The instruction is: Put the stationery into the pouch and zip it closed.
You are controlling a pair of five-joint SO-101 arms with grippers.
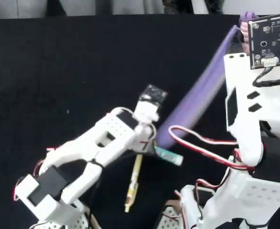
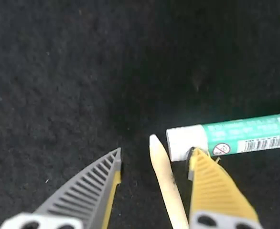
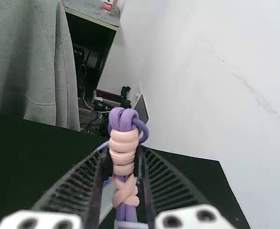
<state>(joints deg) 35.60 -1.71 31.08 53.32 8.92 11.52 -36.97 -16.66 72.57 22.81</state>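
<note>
A purple pouch (image 1: 197,95) hangs slanted above the black table, its low end near the table's middle. My right gripper (image 3: 123,152) is raised high at the back right and shut on the pouch's purple and pink pull cord (image 3: 124,138). Low over the table, my left gripper (image 2: 154,160) is open. The tip of a cream pen (image 2: 161,176) lies between its fingers. A teal and white glue stick (image 2: 233,138) lies just past one fingertip. From above, the pen (image 1: 133,183) and glue stick (image 1: 169,155) lie under the left gripper (image 1: 148,143), beside the pouch's low end.
The right arm's body (image 1: 247,143) with looping red and white wires (image 1: 202,145) stands at the right front. The left arm's base (image 1: 44,191) is at the front left. Black cloth (image 1: 59,71) covers the table, bare at the left and back.
</note>
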